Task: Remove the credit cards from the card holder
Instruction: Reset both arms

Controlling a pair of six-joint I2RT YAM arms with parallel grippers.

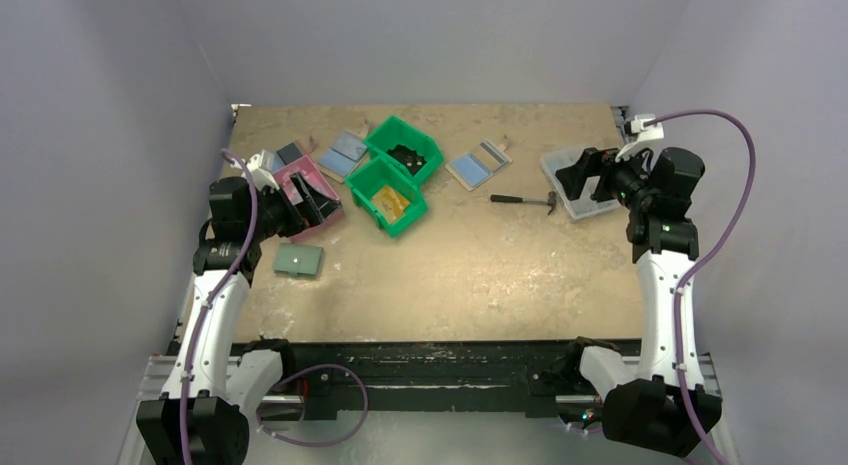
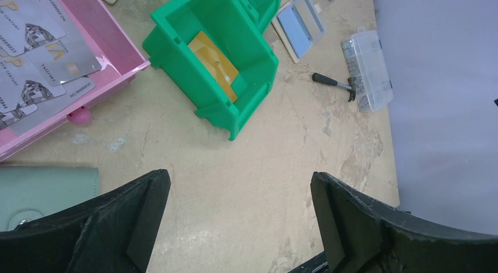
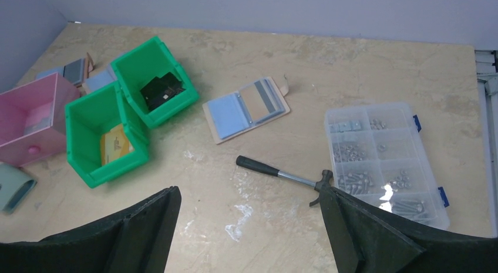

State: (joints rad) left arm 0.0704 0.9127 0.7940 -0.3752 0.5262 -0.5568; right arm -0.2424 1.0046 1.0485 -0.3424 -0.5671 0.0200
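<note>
You had both grippers wide open and holding nothing: the left gripper point(image 2: 241, 194) hung over bare tabletop near the pink tray point(image 2: 117, 47), and the right gripper point(image 3: 249, 208) hung just by the clear parts box point(image 3: 384, 161). The card holder point(image 3: 246, 108) lay spread flat, light-blue panel and grey striped slots up. It was at about one o'clock from the table's centre in the overhead view and at twelve o'clock ahead of your right fingers, with the hammer point(image 3: 282, 174) lying across the path between. A yellow-orange credit card point(image 2: 214, 64) sat in the nearer green bin point(image 2: 176, 26); whether any card was in the slots I could not tell. The likely trouble, as I judged it: a straight reach from the right could clip the hammer's handle and shove it into the holder. A pinch on a thin card edge could drag the light, unanchored holder along. And the left arm could take the sage-green wallet point(image 2: 47, 188) — at its nine o'clock — for the target.
</note>
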